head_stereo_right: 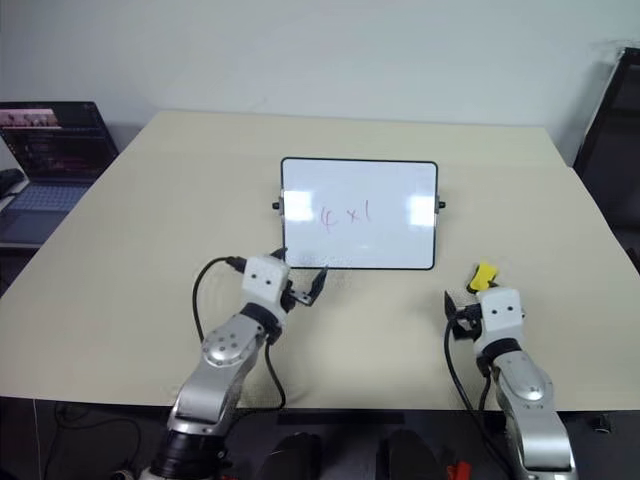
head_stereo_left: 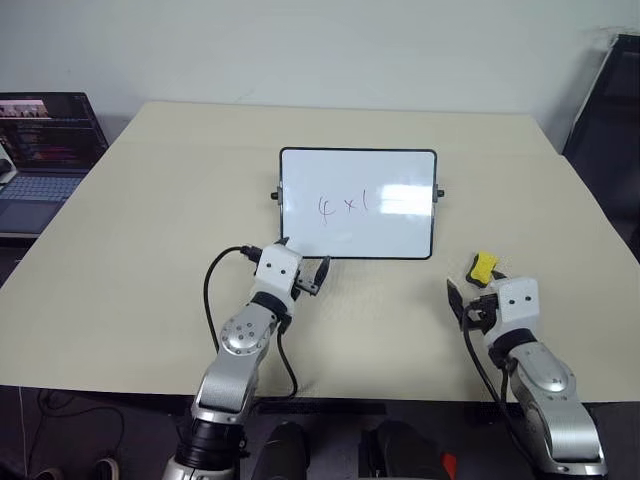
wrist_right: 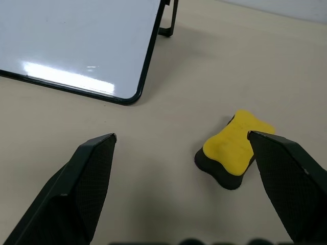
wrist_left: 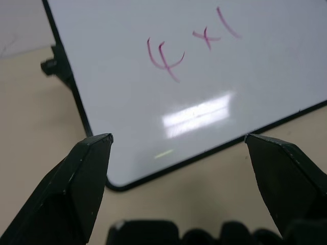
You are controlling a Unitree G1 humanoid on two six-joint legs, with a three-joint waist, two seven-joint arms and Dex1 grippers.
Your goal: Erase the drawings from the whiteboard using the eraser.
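Pickup comes first: the eraser (wrist_right: 232, 148) lies on the table (head_stereo_left: 150, 230), just ahead of your right end effector (head_stereo_left: 478, 292), fingers spread wide and empty. Ease forward, straddle it, close. Both arms point level toward the whiteboard (head_stereo_left: 357, 203); the left end effector (head_stereo_left: 305, 268), also wide, sits at its lower edge, drawings (wrist_left: 186, 46) untouched.

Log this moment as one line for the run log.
left gripper: open, facing whiteboard | right gripper: open, near eraser on table | drawings: unerased
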